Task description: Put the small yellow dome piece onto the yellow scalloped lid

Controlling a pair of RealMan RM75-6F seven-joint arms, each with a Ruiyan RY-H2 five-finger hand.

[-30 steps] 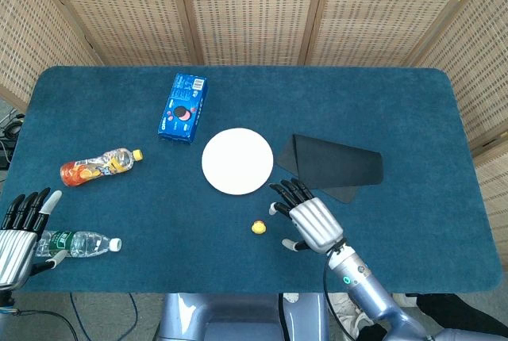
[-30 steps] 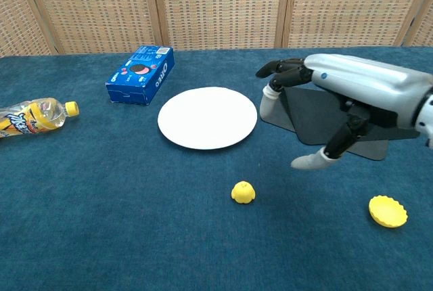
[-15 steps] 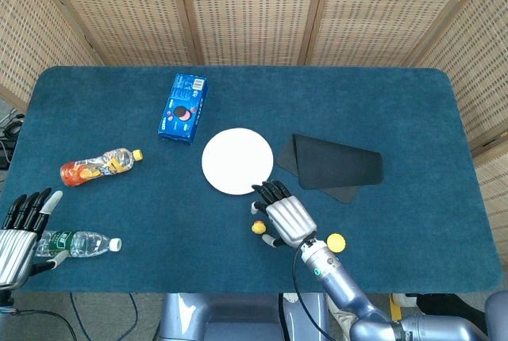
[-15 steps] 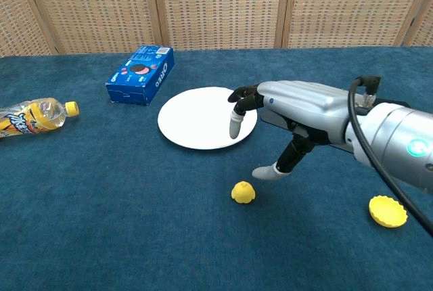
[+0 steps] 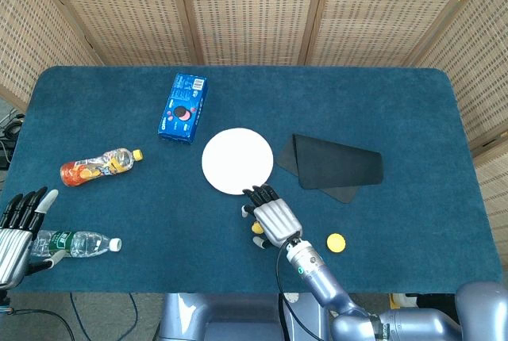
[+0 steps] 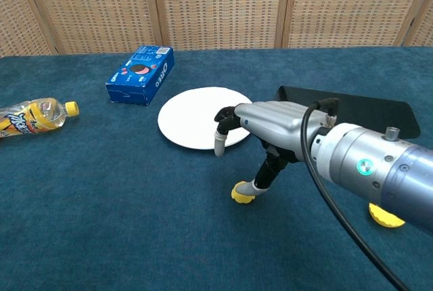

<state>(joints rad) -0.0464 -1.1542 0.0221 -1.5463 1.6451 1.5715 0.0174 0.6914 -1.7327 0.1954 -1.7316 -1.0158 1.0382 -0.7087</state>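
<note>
The small yellow dome piece (image 6: 241,193) sits on the blue table near the front; in the head view only a sliver of the dome piece (image 5: 257,228) shows beside my right hand (image 5: 271,216). My right hand (image 6: 266,127) hovers over it with fingers apart, and its thumb tip is still above the dome. The yellow scalloped lid (image 5: 336,242) lies flat to the right of that hand; in the chest view the lid (image 6: 385,217) is partly hidden behind my right forearm. My left hand (image 5: 17,229) rests open at the table's front left corner, holding nothing.
A white plate (image 5: 236,161) lies just beyond my right hand. A black folded cloth (image 5: 333,166) lies to its right. A blue Oreo box (image 5: 182,108), an orange drink bottle (image 5: 99,166) and a water bottle (image 5: 81,243) occupy the left side.
My right hand has slid left across the table, off the lid's area, and come down towards the dome piece, its thumb still above it. The left hand has barely moved.
</note>
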